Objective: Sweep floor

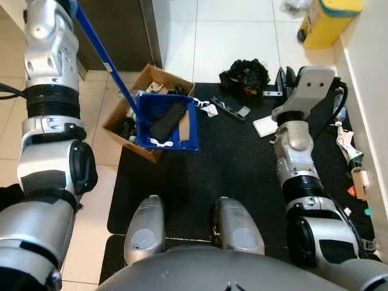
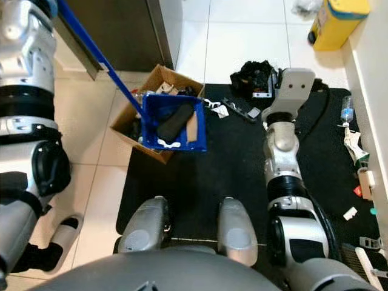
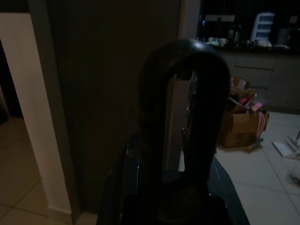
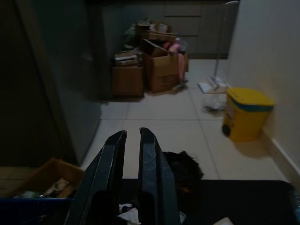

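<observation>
One long-handled blue dustpan (image 1: 168, 123) hangs over the cardboard box (image 1: 130, 119), its blue handle (image 1: 100, 51) running up beside our left arm. We judge it rigid and light but top-loaded with debris, so we hold high on the handle and tilt slowly. The left gripper is closed on the dustpan's handle. The right gripper (image 4: 126, 140) hovers above the black mat (image 1: 242, 163), fingers nearly together, holding nothing. Loose litter (image 1: 265, 125) lies on the mat.
</observation>
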Available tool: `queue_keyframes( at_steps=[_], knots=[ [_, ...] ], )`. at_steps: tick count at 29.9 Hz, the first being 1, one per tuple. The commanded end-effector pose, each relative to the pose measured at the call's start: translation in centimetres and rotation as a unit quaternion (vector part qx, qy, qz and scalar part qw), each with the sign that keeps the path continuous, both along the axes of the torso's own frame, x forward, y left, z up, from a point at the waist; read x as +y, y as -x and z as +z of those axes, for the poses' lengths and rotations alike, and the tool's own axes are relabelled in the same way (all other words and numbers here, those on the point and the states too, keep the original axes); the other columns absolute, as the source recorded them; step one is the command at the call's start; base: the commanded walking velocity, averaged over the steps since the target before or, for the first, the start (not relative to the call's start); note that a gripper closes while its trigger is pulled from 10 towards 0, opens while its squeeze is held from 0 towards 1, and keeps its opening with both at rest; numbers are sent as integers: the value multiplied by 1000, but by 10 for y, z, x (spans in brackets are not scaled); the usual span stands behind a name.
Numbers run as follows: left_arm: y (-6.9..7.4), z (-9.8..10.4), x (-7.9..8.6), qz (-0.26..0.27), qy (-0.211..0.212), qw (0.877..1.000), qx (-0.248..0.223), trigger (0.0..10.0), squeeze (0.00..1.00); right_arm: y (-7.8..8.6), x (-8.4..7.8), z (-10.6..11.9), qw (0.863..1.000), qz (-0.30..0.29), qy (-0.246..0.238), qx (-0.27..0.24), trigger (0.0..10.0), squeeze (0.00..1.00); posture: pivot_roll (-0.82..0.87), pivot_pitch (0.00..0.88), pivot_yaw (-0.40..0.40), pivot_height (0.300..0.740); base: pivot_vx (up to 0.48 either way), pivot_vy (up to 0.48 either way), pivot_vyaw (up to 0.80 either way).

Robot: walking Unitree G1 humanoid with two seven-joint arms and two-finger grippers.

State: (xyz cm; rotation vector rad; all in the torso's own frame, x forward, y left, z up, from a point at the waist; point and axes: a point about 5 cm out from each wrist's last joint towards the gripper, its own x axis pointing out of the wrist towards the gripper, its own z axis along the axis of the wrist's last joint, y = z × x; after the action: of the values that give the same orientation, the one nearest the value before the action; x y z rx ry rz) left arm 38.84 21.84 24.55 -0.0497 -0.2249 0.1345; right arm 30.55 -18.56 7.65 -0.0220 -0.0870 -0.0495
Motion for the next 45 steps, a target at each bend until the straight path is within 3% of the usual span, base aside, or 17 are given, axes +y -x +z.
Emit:
queue_keyframes(
  at_steps=[1, 13, 23, 33, 45],
  knots=[
    [2, 19, 7, 15, -11, 999, -43, 10000, 0, 0, 2, -1, 1000, 1, -1, 2, 10000, 0, 73, 0, 70, 740, 0, 0, 0],
    [-3, 13, 15, 31, -33, 998, -37, 10000, 0, -2, 10, 3, 1000, 25, 9, -8, 10000, 0, 76, 1, 59, 740, 0, 0, 0],
    [-5, -3, 30, 68, -43, 996, -27, 10000, 0, -9, 22, 23, 996, 76, 15, -41, 10000, 0, 63, 43, 24, 740, 0, 0, 0],
    [-8, 24, 29, 73, -96, 989, -89, 10000, 0, -2, 24, 23, 995, 91, 17, -41, 10000, 0, 40, 70, 9, 740, 0, 0, 0],
    [-14, 52, 9, 52, -206, 969, -125, 10000, 0, 9, 21, 19, 996, 77, 10, -34, 10000, 0, 18, 87, 41, 740, 0, 0, 0]
  ],
)
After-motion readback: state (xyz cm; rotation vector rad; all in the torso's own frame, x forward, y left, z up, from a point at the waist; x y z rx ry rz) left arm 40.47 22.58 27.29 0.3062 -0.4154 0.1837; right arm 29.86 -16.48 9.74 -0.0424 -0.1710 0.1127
